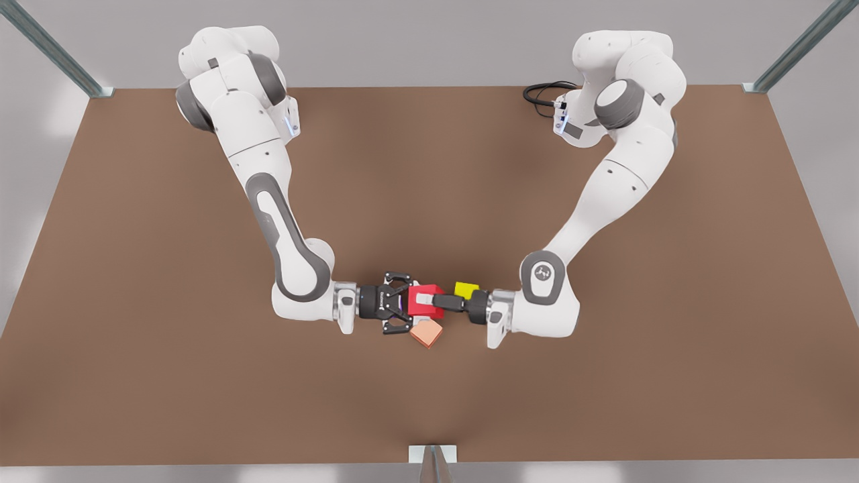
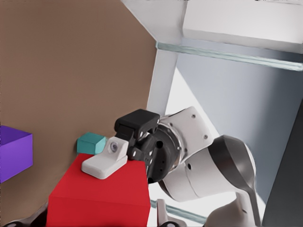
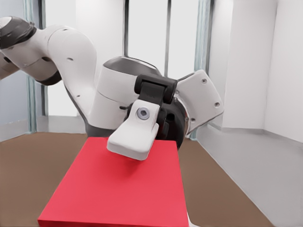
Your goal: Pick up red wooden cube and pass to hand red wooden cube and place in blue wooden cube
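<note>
two grippers are meeting over the table, near its middle, and both are gripping the red wooden cube, which is hanging above the surface between them. the left gripper is reaching in from the front view's right, one pale pad lying flat on the top face. the right gripper is pinching the cube's sides from the opposite way. the blue wooden cube is sitting on the table beyond the red one, on the right arm's side, near a purple cube. i'm guessing the left gripper needs to be letting go first.
</note>
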Action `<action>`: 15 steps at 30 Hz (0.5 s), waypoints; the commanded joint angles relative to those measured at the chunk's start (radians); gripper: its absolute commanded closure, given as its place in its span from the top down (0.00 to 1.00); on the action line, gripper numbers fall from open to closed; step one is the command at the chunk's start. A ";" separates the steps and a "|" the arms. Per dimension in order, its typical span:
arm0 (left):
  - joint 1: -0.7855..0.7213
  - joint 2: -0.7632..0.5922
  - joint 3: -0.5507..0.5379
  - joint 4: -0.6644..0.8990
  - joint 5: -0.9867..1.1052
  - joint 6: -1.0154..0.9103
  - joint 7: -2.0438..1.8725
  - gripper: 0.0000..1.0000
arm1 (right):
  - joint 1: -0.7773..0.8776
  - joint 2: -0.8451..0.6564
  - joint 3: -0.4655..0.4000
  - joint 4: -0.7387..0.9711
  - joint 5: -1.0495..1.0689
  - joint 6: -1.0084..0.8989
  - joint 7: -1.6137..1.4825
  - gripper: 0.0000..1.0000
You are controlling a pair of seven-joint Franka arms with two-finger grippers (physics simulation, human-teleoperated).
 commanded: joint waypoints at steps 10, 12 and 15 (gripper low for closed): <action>0.453 -0.363 -0.018 0.065 1.119 -0.845 -0.081 1.00 | -0.033 -0.288 -0.301 -0.311 -1.071 -0.048 0.654 0.69; 0.321 -0.653 0.270 -0.174 1.129 -0.731 -0.072 1.00 | 0.191 -0.334 -0.562 -0.398 -1.251 -0.050 0.880 0.69; 0.071 -0.940 0.637 -0.475 0.892 -0.629 -0.044 1.00 | 0.605 -0.336 -0.946 -0.564 -1.258 0.037 0.960 0.69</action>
